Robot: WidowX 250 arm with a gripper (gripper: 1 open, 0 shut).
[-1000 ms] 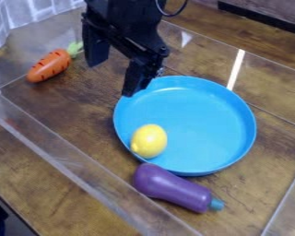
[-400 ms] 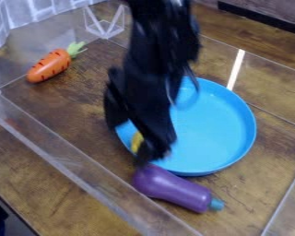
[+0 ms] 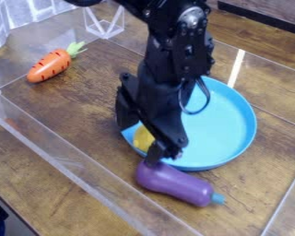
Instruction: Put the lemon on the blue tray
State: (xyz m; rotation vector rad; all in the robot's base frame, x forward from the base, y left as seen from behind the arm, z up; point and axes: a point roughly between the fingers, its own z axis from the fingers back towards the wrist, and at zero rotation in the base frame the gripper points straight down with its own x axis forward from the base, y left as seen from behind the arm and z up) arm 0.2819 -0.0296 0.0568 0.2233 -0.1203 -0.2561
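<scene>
The lemon (image 3: 141, 138) lies inside the blue tray (image 3: 230, 120), close to its near left rim. Only a small yellow patch of it shows, because the black arm covers the rest. My gripper (image 3: 143, 140) points steeply down over the lemon. It is open, with one finger (image 3: 124, 118) to the lemon's left and the other (image 3: 165, 150) to its near right. I cannot tell whether the fingers touch the lemon.
A purple eggplant (image 3: 175, 182) lies on the wooden table just in front of the tray, near the gripper's right finger. An orange carrot (image 3: 48, 64) with a green top sits at the far left. A clear plastic wall (image 3: 40, 129) borders the work area on the left.
The arm has come down and toward the camera, from behind the tray's left rim to straddling the lemon. The lemon, fully visible before, is now mostly covered. The jaws stayed open.
</scene>
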